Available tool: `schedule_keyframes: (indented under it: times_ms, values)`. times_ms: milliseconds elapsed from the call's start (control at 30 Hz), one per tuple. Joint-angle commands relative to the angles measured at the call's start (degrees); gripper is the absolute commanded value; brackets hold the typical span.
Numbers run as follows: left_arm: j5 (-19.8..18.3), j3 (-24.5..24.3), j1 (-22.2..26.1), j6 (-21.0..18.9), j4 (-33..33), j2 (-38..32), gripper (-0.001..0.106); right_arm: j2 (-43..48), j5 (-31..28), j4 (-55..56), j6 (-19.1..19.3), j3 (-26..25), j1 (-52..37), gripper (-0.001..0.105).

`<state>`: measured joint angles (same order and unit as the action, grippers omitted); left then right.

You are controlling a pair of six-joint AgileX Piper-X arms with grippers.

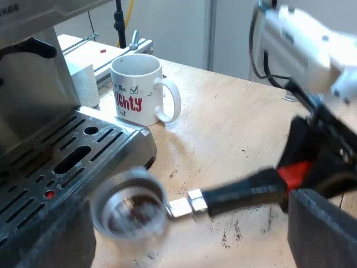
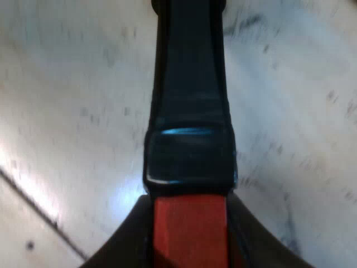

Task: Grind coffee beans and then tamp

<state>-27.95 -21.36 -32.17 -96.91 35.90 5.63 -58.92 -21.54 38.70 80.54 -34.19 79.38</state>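
- Holder (image 1: 192, 202) hangs over the table (image 1: 240, 123). Its basket (image 1: 129, 207) is just ahead of my left gripper (image 1: 184, 240), right beside the machine (image 1: 67, 151).
- Left jaws stand wide apart and hold nothing. The basket lies roughly between them, untouched.
- Right gripper (image 2: 189, 237) is clamped on the red end (image 2: 189, 223) of the holder. The dark handle (image 2: 189, 111) runs straight out from its jaws.
- Mug (image 1: 139, 89) stands upright on the table beyond the basket, near the machine.

I read red letters "GHTY" on the white mug (image 1: 146, 92), with "The" and a green ticked box above them. The espresso machine (image 1: 39, 84) shows "EKEE" along its upper edge.
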Motion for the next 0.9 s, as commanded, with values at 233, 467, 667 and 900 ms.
schedule_keyframes:
  times_ms: [233, 467, 667, 900]
  values:
    - [0.38, -0.09, -0.32, -0.57, 0.04, -0.25, 0.073, -6.99, 3.80, -6.51, -2.25, 2.84, -0.06, 0.000]
    - [0.38, -0.09, -0.32, -0.57, 0.19, -0.25, 0.073, -12.02, 3.78, -8.17, -4.68, 2.84, -1.74, 0.000]
    - [0.38, -0.09, -0.32, -0.57, 0.19, -0.25, 0.073, -14.22, 3.78, -7.94, -5.76, 2.84, -3.27, 0.000]
    - [0.38, -0.09, -0.32, -0.57, 0.19, -0.25, 0.073, -14.22, 7.06, -7.51, -5.76, 2.84, -3.27, 0.052]
